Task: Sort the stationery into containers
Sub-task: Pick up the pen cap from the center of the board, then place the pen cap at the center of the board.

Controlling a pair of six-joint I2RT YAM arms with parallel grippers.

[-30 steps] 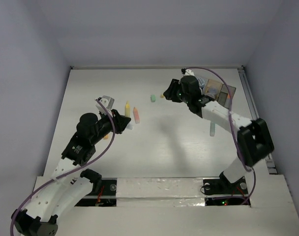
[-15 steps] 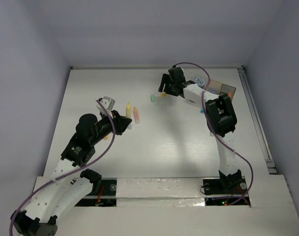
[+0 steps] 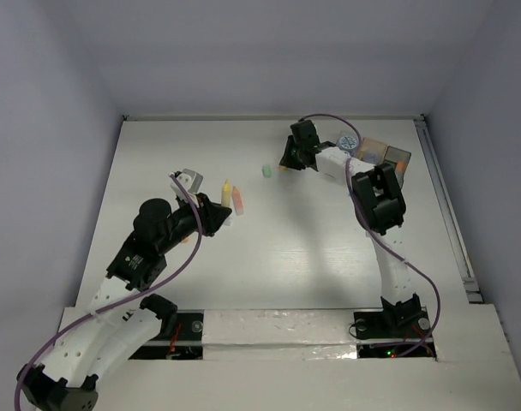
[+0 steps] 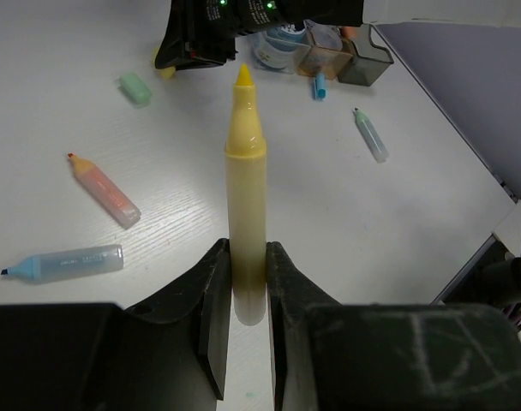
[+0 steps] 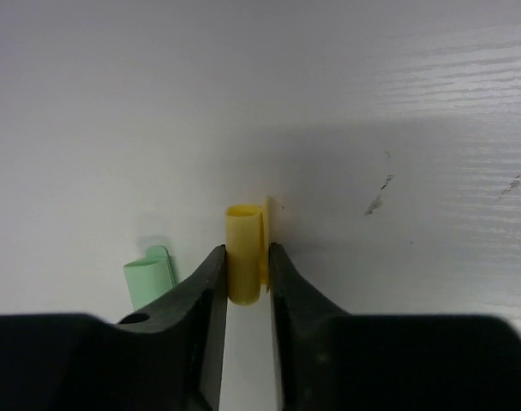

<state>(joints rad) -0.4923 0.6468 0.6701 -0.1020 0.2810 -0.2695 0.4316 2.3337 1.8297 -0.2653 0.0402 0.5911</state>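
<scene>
Beyond the green cap point(image 3: 266, 171) and to its left, the table point(image 3: 158, 145) lay open. Just right of it the right gripper point(image 5: 244, 257), clamped on a yellow cap point(image 5: 243, 231), barred the way. On its near-left side lay the orange marker point(image 3: 238, 199), beside the yellow marker point(image 4: 245, 171) pinched in the left gripper point(image 4: 248, 257).

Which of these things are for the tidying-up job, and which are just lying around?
For the job: yellow marker, yellow cap, green piece, orange marker, blue marker, patterned roll, amber box, grey box.
Just there: purple cable, white table.
</scene>
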